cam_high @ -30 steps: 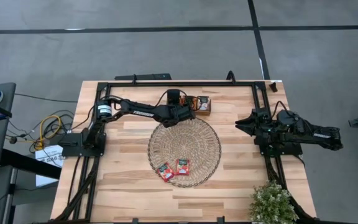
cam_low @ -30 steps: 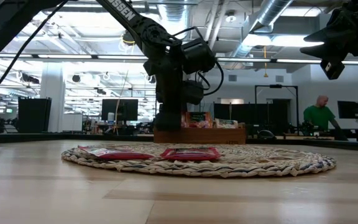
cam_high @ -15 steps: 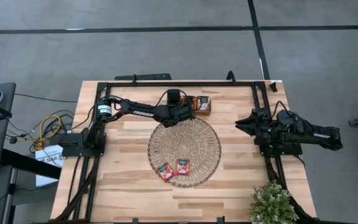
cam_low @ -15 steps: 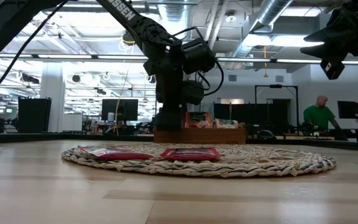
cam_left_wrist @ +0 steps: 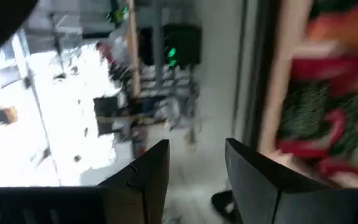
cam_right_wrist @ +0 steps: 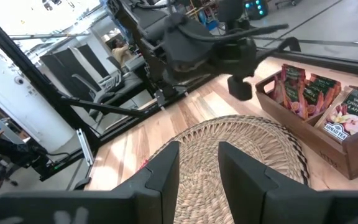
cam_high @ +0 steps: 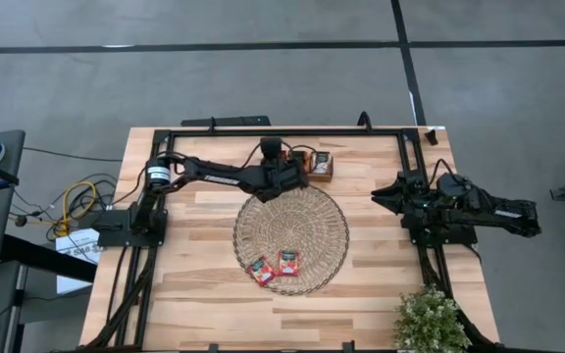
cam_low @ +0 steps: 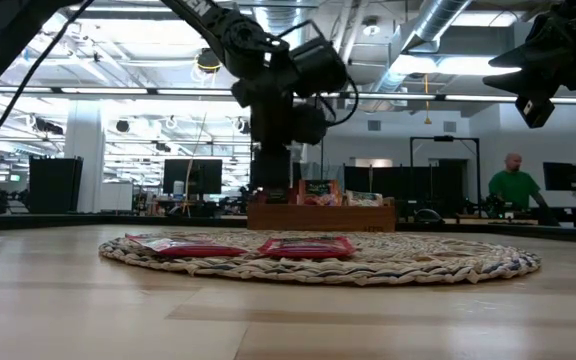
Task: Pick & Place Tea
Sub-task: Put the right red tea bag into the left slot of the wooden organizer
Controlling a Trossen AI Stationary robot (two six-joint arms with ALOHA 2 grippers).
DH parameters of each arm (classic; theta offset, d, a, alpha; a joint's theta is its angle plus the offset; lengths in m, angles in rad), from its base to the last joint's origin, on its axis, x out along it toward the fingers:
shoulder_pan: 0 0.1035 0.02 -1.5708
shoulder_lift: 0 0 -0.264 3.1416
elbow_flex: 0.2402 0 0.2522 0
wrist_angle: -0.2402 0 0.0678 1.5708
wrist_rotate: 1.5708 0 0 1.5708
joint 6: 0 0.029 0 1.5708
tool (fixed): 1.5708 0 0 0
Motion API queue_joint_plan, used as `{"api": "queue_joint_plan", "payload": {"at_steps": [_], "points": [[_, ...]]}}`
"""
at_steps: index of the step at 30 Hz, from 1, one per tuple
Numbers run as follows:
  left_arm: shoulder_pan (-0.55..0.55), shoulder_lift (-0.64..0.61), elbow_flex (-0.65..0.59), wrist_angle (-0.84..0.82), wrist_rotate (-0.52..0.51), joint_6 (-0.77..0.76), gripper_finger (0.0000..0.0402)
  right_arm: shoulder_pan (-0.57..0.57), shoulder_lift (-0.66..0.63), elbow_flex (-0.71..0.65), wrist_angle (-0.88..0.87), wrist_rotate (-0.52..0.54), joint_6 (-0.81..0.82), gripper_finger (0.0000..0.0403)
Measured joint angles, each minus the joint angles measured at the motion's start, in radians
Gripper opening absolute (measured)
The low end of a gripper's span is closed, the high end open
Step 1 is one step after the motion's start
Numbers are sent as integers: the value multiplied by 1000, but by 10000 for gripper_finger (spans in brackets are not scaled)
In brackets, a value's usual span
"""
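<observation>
From above, my left gripper (cam_high: 300, 173) is over the wooden tray (cam_high: 319, 165), and two red tea sachets (cam_high: 275, 267) lie on the woven mat (cam_high: 290, 238). From the table level, the sachets lie flat. My left wrist shows my fingers (cam_left_wrist: 148, 180) apart, empty. My right gripper (cam_right_wrist: 199, 169) waits open at the right edge of the table.

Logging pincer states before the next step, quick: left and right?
Left pincer: open, empty, at the wooden tray.
Right pincer: open, empty, waiting at the table's right side.

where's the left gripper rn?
High view: the left gripper is at the table's far edge, over the wooden tray just beyond the woven mat.
</observation>
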Motion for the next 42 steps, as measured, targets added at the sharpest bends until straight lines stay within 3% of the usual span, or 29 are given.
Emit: {"api": "queue_joint_plan", "payload": {"at_steps": [5, 8, 13, 20, 26, 30, 32, 34, 39, 41, 42], "points": [[-20, -5, 0, 6, 61, -21, 149, 0, 0, 0, 0, 0, 0, 103], [-24, -5, 0, 7, 39, -3, 149, 0, 0, 0, 0, -1, 10, 103], [-29, -6, 38, 5, -84, 51, 149, 0, 0, 0, 0, -1, 19, 103], [-62, -7, 109, -14, -16, 62, 149, 0, 0, 0, 0, -1, 19, 103], [-132, -7, 226, -173, -32, 42, 149, 0, 0, 0, 0, -1, 18, 103], [-216, -7, 382, -369, -1, -98, 149, 0, 0, 0, 0, 0, 18, 103], [-256, -7, 483, -509, 83, -208, 149, 0, 0, 0, 0, 0, 18, 103], [-288, -7, 605, -676, 240, -362, 149, 0, 0, 0, 0, 0, 18, 103], [-295, -9, 860, -975, 939, -910, 149, 0, 0, 0, 0, 0, 18, 103], [-283, -9, 902, -1019, 1149, -1065, 149, 0, 0, 0, 0, 0, 17, 103], [-281, -9, 905, -1029, 1205, -1121, 149, 0, 0, 0, 0, 0, 18, 103]]}}
